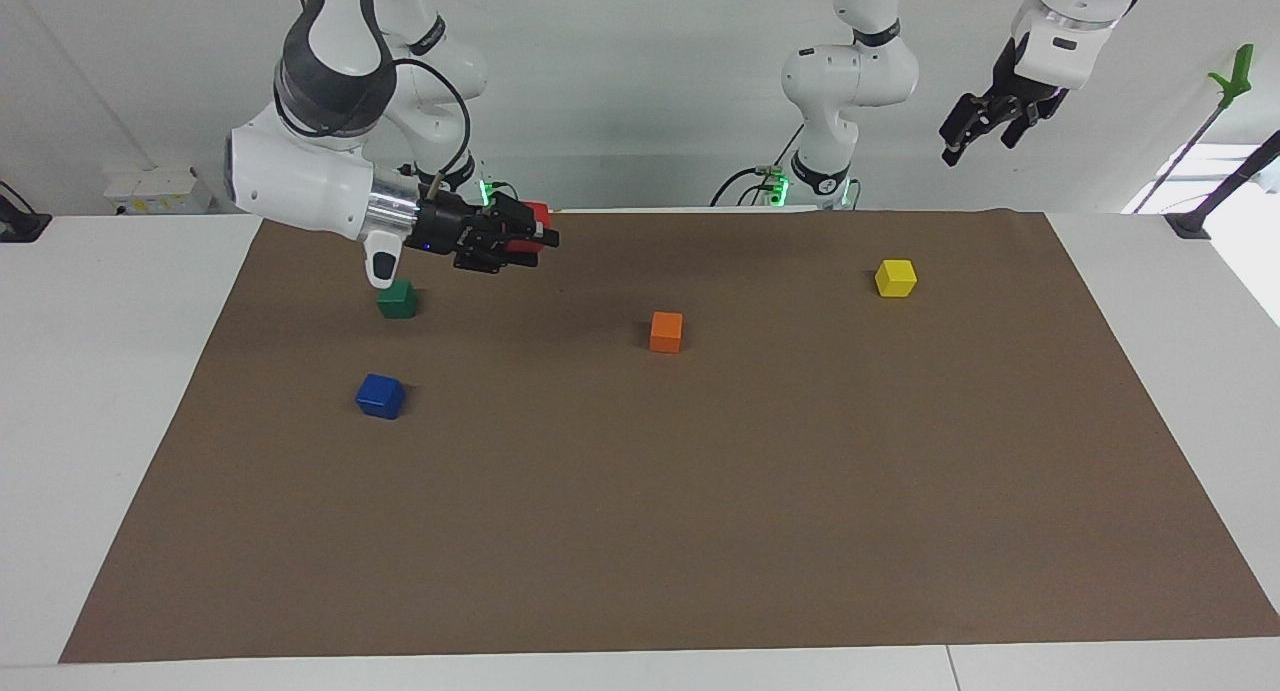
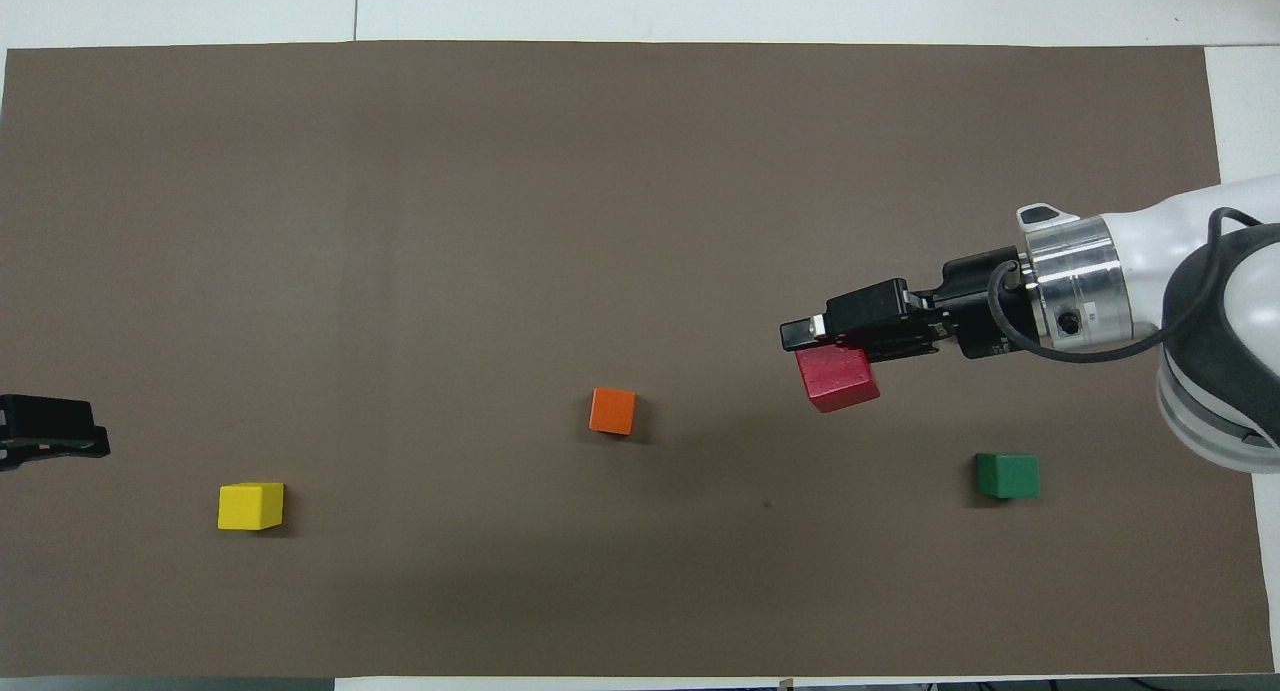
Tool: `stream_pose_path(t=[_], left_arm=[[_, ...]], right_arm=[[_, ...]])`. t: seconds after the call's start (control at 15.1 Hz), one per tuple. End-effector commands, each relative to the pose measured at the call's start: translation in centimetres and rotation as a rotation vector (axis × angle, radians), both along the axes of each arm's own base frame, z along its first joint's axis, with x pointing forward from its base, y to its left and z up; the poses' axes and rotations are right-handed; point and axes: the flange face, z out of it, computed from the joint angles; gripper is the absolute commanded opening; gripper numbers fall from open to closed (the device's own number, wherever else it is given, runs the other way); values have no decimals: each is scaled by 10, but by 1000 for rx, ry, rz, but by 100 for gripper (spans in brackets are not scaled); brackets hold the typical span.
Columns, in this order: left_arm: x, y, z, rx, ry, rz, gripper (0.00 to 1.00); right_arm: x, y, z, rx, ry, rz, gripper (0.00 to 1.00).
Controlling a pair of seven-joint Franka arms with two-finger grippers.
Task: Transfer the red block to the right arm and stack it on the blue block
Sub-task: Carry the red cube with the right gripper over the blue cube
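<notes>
Four loose cubes dot the brown mat (image 1: 700, 531); right end effector (image 1: 535, 239) grips the red block (image 2: 838, 379), left end effector (image 1: 985, 126) spread.

Right gripper (image 2: 815, 343) clamped on the red block (image 2: 838, 378), held above the mat (image 2: 600, 171)
Orange cube (image 2: 612, 410) at its nine o'clock, green cube (image 2: 1007, 474) at four, yellow cube (image 2: 250, 505) low toward eight
</notes>
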Motion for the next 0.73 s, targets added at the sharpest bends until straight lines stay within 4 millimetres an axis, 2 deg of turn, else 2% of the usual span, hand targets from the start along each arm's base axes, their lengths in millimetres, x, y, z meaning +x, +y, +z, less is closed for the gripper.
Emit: stream_pose_path(t=[0.0,0.07,0.2,0.4,0.66], left_arm=[[59,1,-14,37,123,-36,100],[65,3,4,17,92,-33,100],[60,20,-2,-26,120,-1,100],[61,9,-4,-24,117,-13,100],[56,22,-8,-32,63,-38,100]], right_arm=[[13,-21,9,-227,-45,18,0],[15,-31,7,-299,-55,29,0],[17,-46,0,-436,-69,60,0],[22,-59,-8,-638,-113,58,0],[36,-72,-39,-758,-132,7,0]])
